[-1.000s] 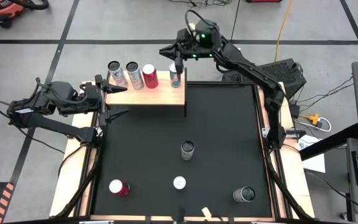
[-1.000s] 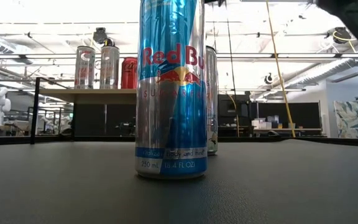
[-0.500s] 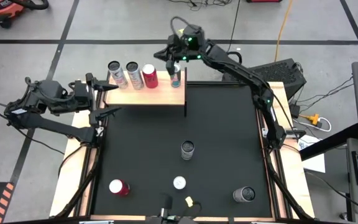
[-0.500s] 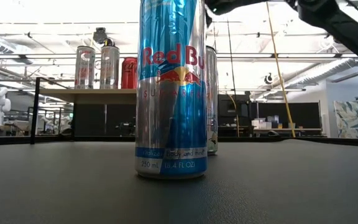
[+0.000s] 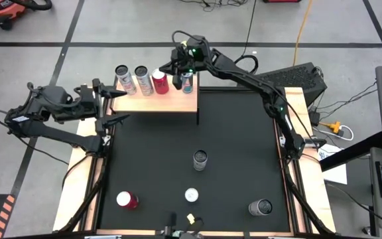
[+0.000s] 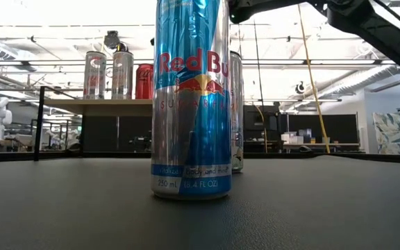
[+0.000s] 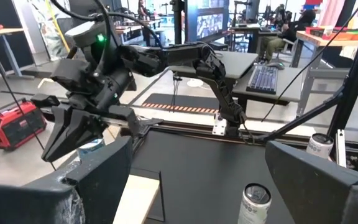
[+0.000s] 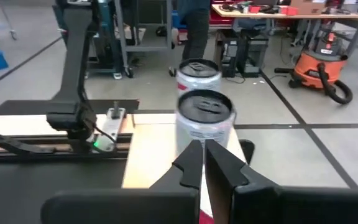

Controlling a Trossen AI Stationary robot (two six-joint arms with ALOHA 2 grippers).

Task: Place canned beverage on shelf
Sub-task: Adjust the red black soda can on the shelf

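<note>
Right hand (image 5: 176, 74), with its fingers closed on nothing, is held over the shelf (image 5: 156, 102), where four cans are already placed, while four more cans are left on the black surface (image 5: 237, 153).

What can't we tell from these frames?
- Low view: the near can is cut off at the top edge and hides most of the can behind it, and the shelf past the red can.
- High view: right gripper covers the gap between the red can and the blue can; contact unclear.
- High view: labels on the table cans, e.g., too small to read.
</note>
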